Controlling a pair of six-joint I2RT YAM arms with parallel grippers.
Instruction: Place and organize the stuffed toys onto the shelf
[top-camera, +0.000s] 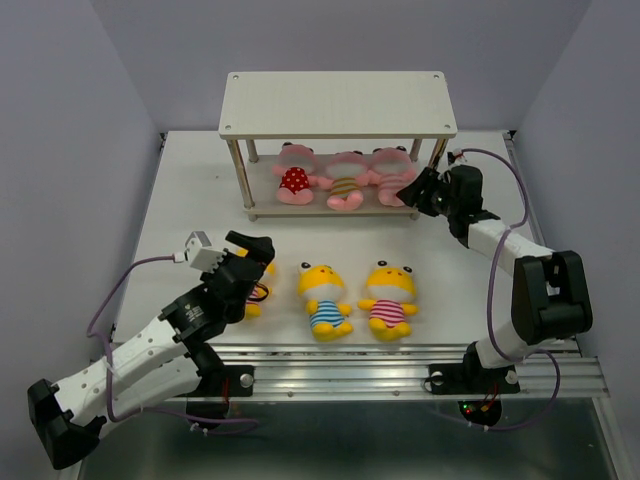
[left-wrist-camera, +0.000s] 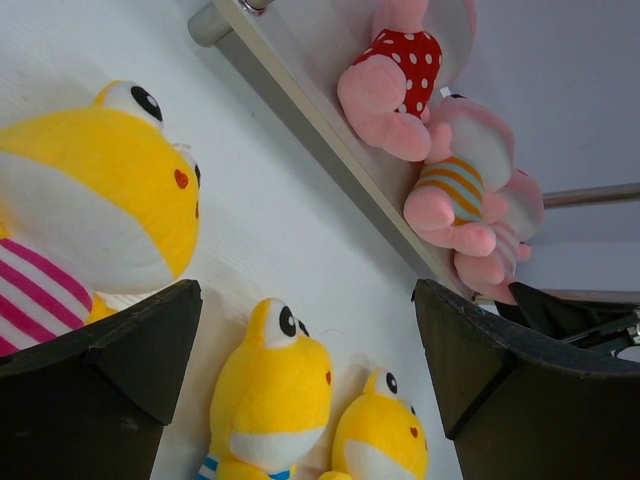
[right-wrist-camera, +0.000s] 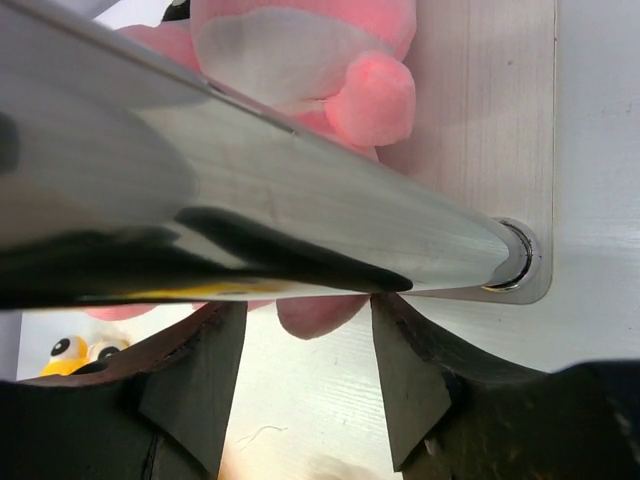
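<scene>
My right claw (top-camera: 410, 190) sits at the right front leg (right-wrist-camera: 250, 200) of the shelf (top-camera: 335, 105). Its jaws are parted partway and grip nothing. A pink foot of the pink-striped toy (top-camera: 387, 178) shows just past my fingertips, behind that leg. That toy lies on the shelf's lower board, the rightmost of three pink ones. The brown-striped toy (top-camera: 345, 187) is in the middle and the red-dotted toy (top-camera: 294, 181) is at the left, each pressed against its neighbour.

My left claw (top-camera: 247, 262) hangs well in front of the shelf's left end, jaws spread wide and holding nothing. It is over the left yellow toy (left-wrist-camera: 90, 190), which wears pink stripes. Before the shelf's middle lie the blue-striped yellow toy (top-camera: 324, 300) and, beside it, the right yellow toy (top-camera: 388, 298), also in pink stripes. Both are face up.

The bench (top-camera: 190, 210) is flat matte white. The shelf stands toward its far edge, and an aluminium rail (top-camera: 400, 352) runs along the edge nearest my bases. Plain lilac-grey walls (top-camera: 60, 120) rise behind the shelf and to either side.
</scene>
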